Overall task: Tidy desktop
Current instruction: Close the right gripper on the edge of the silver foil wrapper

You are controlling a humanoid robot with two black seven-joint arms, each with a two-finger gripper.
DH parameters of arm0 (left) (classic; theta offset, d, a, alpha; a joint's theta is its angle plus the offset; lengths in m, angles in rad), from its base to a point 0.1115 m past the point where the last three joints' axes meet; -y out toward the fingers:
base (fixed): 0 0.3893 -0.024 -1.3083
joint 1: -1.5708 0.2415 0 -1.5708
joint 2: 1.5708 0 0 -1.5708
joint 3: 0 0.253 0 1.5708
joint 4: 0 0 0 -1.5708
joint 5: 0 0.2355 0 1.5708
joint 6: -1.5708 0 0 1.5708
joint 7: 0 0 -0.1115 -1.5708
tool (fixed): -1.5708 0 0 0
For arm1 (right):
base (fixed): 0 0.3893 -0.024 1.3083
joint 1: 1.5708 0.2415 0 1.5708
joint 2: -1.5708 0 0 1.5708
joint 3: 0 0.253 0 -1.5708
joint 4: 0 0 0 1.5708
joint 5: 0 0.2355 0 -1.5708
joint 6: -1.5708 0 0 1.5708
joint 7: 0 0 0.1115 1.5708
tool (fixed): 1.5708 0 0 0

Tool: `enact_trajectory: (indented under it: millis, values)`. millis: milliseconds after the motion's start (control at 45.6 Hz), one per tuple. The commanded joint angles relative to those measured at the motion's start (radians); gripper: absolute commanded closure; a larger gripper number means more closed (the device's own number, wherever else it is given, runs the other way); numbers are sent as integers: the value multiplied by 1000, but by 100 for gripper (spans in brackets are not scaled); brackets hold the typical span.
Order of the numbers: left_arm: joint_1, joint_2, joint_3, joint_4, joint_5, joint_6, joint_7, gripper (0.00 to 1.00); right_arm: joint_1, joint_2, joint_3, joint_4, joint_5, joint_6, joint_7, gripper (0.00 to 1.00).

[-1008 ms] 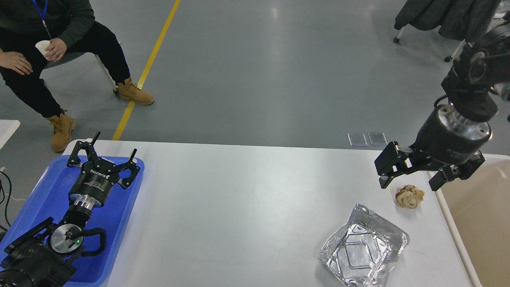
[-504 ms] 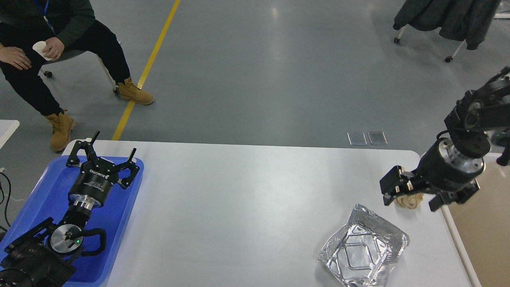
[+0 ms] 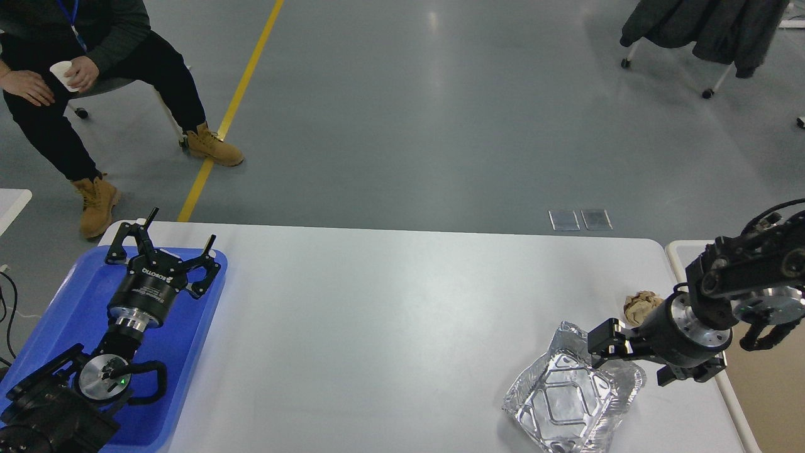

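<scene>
The white desktop (image 3: 377,327) fills the lower part of the head view. A crumpled brown paper ball (image 3: 636,304) lies near its right edge. A crinkled foil tray (image 3: 566,402) lies empty in front of it. My right gripper (image 3: 636,362) is open and empty, over the foil tray's far right corner, just in front of the paper ball. My left gripper (image 3: 165,242) is open and empty above the far end of the blue tray (image 3: 63,308).
A beige, white-rimmed bin (image 3: 777,402) stands against the table's right edge. A person with a paper cup (image 3: 63,72) sits beyond the far left corner. A chair draped with a dark jacket (image 3: 698,28) stands far right on the floor.
My right arm has dropped and come toward me, from above the paper ball to over the foil tray's far corner, staying open. The left arm has not moved.
</scene>
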Motion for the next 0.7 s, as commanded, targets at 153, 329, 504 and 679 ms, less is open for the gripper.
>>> enact_trajectory:
  millis: [153,329,504,679]
  values:
    - [0,0,0,0,0,0,0,1,-178,-25,31,-9,-17,-133,1,0]
    - [0,0,0,0,0,0,0,1,-241,-12,55,-66,-28,-153,1,0]
    - [0,0,-1,0,0,0,0,1,-307,2,101,-106,-28,-182,-1,0]
    - [0,-2,-1,0,0,0,0,1,-361,9,120,-135,-54,-217,-1,0]
